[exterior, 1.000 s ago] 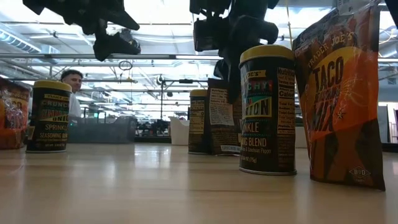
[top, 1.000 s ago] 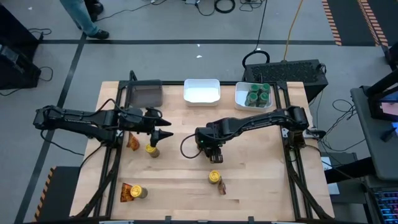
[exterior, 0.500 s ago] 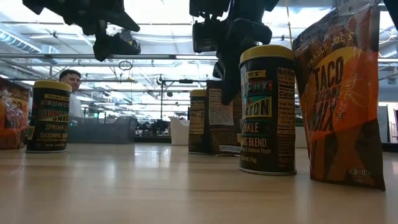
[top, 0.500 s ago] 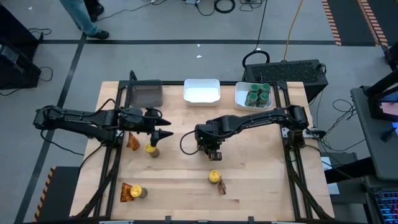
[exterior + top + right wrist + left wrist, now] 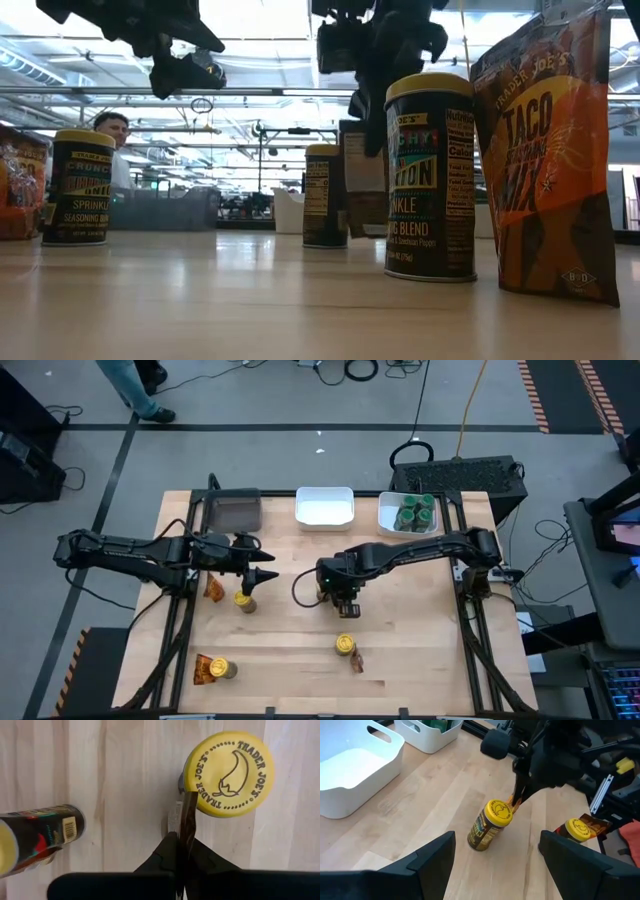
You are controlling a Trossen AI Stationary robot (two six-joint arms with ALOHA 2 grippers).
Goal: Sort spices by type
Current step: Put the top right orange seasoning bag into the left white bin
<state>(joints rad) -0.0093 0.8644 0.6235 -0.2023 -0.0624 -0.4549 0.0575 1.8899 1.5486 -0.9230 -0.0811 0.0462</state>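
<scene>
The left gripper [image 5: 265, 578] hung over the table [image 5: 300, 660] with its fingers [image 5: 427, 865] spread wide and nothing between them; a yellow-lidded jar [image 5: 245, 601] stood just below its tips, with a loose packet [image 5: 213, 589] just beside that jar, on the side toward the arm's base; a further jar and packet pair [image 5: 214, 670] stood well apart from it, toward the table's near corner.

The right gripper [image 5: 345, 603] was clamped on a foil packet [image 5: 188, 815], pinching it edge-on by its upper rim; in the low view the packet's foot seemed to hang just clear of the wood, though that gap was slight; a second jar [image 5: 229, 774] stood upright right beside the held packet, nearly touching it; a third jar [image 5: 345, 645] with its own packet stood near, ahead of the fingers.

The green-lidded jars [image 5: 413, 513] sat together in the white tray [image 5: 385, 525] at the far edge, well beyond the right gripper.

The packet was likely light, thin and limp, with slick foil; a grip on the sealed top rim suited it, yet it might swing or slide out under a quick move; the jars looked rigid and heavier, best taken round the body under the lid.
</scene>
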